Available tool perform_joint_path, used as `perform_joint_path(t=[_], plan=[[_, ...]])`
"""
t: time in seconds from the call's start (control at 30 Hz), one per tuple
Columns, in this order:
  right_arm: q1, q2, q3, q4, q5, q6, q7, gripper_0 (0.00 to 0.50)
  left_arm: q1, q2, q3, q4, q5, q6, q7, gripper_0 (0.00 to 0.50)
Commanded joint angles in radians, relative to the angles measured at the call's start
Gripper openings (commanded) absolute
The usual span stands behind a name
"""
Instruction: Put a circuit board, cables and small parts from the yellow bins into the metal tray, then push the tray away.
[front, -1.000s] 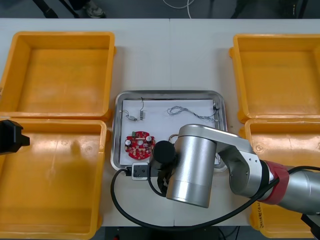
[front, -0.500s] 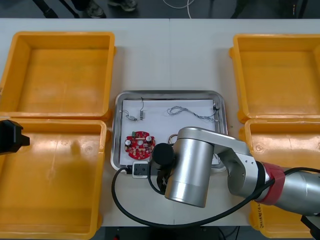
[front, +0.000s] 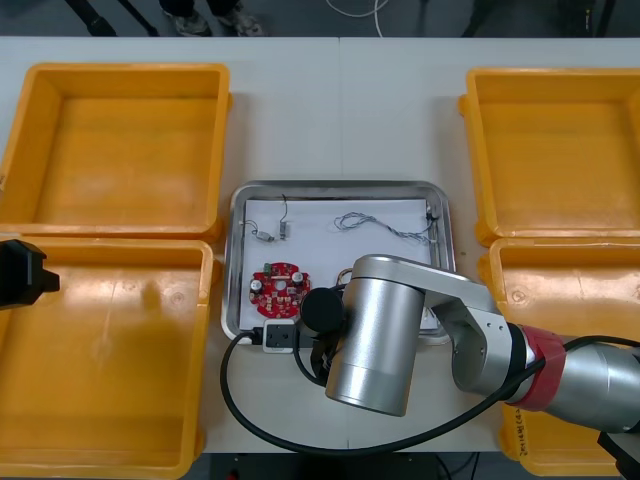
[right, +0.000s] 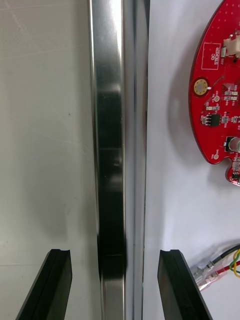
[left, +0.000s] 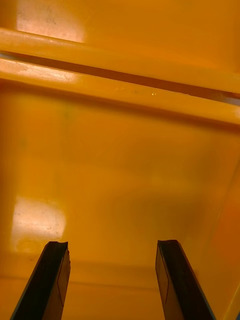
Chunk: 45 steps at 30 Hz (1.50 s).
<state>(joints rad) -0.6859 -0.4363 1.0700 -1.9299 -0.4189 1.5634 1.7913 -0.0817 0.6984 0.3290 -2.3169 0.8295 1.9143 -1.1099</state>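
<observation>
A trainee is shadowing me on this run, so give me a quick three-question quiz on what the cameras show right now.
1. True or false: the red circuit board lies inside the metal tray.
2. What runs between the open fingers of the right claw? A) the tray's rim B) the circuit board C) nothing at all
3. Short answer: over what does the left claw hover, open?

Key
1. True.
2. A: one finger is outside the rim over the table, and the other is inside over the tray's white floor.
3. A yellow bin, the near one on the robot's left.
</observation>
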Motion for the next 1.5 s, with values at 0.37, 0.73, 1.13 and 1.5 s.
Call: perform_joint_path(t=[0.37,0.73,1.13,1.5], plan=[[-0.001,0.014,0.004,-0.021,0.006,0.009,0.014,0.125,0.02,0.041,0.03,-0.032,0.007,0.006,-0.126,0.5],[-0.026,0.011,-0.009,-0.023,0.005,0.012,0.014,0.0,0.02,0.041,0.03,-0.032,0.007,0.006,-0.126,0.5],[-0.103,-0.016,-0.016,-0.014,-0.031,0.01,0.011,0.0,0.02,0.041,0.03,-0.032,0.007,0.006,-0.126,0.5],[-0.127,-0.032,-0.028,0.052,-0.031,-0.049,0.016,0.0,0.02,0.041,0.03,-0.032,0.007,0.006,-0.126,0.5]])
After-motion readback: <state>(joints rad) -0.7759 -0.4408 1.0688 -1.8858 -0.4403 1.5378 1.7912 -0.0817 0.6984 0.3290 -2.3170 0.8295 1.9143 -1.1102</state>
